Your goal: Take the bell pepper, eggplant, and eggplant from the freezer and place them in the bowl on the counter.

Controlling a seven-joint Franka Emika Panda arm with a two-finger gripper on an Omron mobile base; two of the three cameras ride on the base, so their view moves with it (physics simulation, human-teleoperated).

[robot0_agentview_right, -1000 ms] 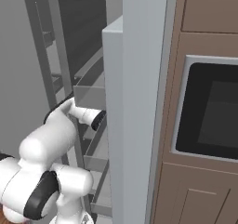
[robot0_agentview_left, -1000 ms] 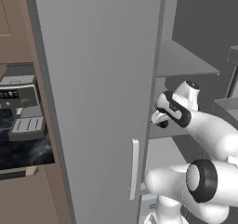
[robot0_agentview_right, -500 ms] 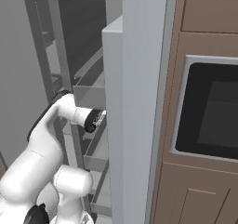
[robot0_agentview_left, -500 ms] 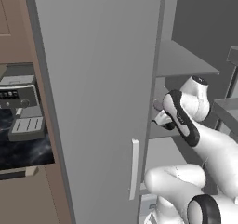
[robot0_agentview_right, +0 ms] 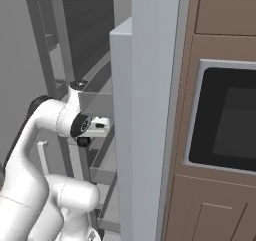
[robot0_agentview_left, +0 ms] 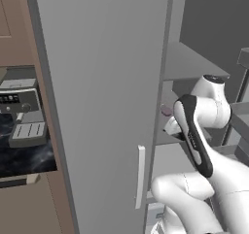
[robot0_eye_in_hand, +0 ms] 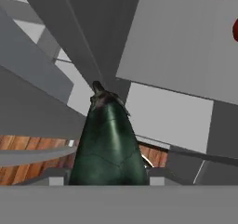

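Inside freezer (robot0_agentview_left: 112, 82), mid shelf | gripper (robot0_eye_in_hand: 109, 179) closed around dark green eggplant (robot0_eye_in_hand: 108, 144) | stem pointing away

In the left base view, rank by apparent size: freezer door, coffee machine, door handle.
1. Freezer door, by far the largest, though it is also nearest the camera.
2. Coffee machine, partly cut off by the picture's left edge.
3. Door handle, a slim white strip.
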